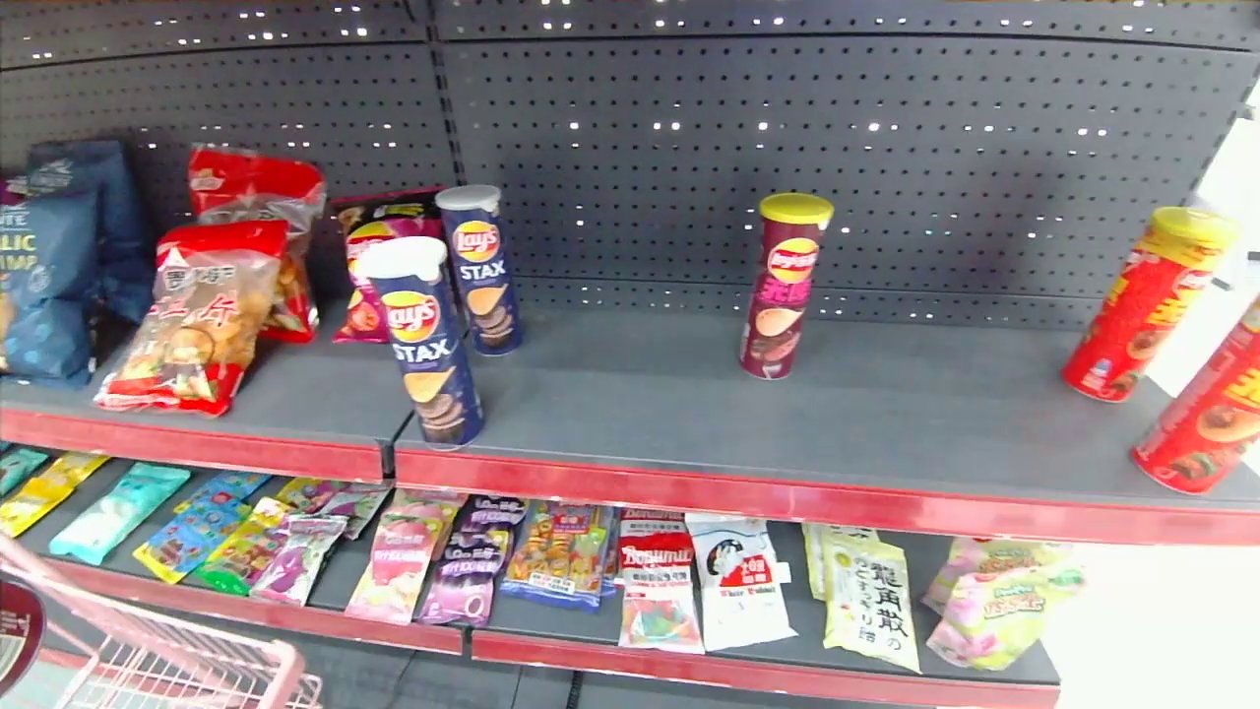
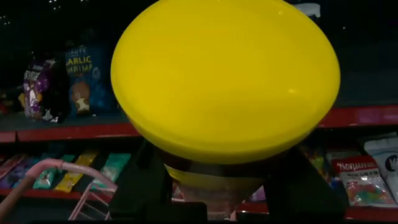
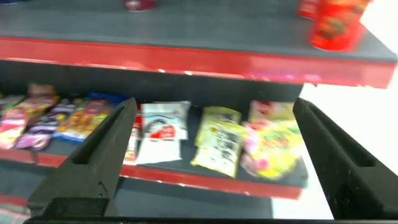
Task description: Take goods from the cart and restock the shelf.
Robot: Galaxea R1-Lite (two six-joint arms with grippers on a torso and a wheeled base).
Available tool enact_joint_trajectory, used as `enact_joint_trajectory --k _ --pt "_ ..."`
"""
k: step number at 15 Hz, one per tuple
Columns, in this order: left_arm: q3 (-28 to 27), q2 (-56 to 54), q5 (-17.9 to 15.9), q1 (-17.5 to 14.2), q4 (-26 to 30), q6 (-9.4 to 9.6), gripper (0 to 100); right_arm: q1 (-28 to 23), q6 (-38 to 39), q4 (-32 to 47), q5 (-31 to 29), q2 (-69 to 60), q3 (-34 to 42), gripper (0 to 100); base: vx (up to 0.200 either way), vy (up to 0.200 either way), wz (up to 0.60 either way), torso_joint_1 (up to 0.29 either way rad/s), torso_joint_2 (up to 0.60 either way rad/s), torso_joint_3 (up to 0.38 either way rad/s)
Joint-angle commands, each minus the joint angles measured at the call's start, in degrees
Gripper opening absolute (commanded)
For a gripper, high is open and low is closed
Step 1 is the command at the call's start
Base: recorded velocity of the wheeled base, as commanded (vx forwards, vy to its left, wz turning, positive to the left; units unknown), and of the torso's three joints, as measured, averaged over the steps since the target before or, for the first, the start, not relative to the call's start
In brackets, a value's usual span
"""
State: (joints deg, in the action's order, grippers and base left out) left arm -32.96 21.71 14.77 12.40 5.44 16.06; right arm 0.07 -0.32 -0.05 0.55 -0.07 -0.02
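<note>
My left gripper (image 2: 217,194) is shut on a chip can with a yellow lid (image 2: 225,74), seen from above its lid; its dark fingers (image 2: 144,186) press the can's sides. It hangs in front of the shelf, above the pink cart (image 2: 56,180). My right gripper (image 3: 211,162) is open with nothing between its fingers and faces the lower shelf's snack packets (image 3: 161,130). On the upper shelf (image 1: 866,414) a maroon can with the same yellow lid (image 1: 783,286) stands alone in the middle.
Two blue cans (image 1: 428,340) stand left of the middle, with snack bags (image 1: 197,315) further left. Two red cans (image 1: 1147,303) stand at the right end. Bare board lies either side of the maroon can. The cart's rim (image 1: 148,650) is at lower left.
</note>
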Motion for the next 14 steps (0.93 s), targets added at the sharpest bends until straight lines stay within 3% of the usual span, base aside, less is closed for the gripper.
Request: enact_joint_trajectory --k 1,5,9,14 --pt "0.09 0.17 -0.01 -0.01 0.01 0.73 0 0.01 -0.03 -0.04 0.07 0.07 0.02 100 0.0 0.0 -0.6 -0.002 0.0 0.002" --pt "0.18 -0.44 0.08 -0.01 0.1 0.82 0 0.01 -0.12 -0.04 0.07 0.07 0.02 100 0.0 0.0 0.0 0.0 0.0 0.0" --pt "0.27 -0.62 0.08 -0.01 0.1 1.44 0 0.01 -0.12 0.05 0.07 0.07 0.02 100 0.2 0.0 0.0 -0.006 0.0 0.006" --pt "0.53 -1.23 -0.27 0.08 0.19 2.67 0 0.01 0.05 -0.04 -0.02 0.07 0.02 100 0.0 0.0 0.0 0.0 0.0 0.0"
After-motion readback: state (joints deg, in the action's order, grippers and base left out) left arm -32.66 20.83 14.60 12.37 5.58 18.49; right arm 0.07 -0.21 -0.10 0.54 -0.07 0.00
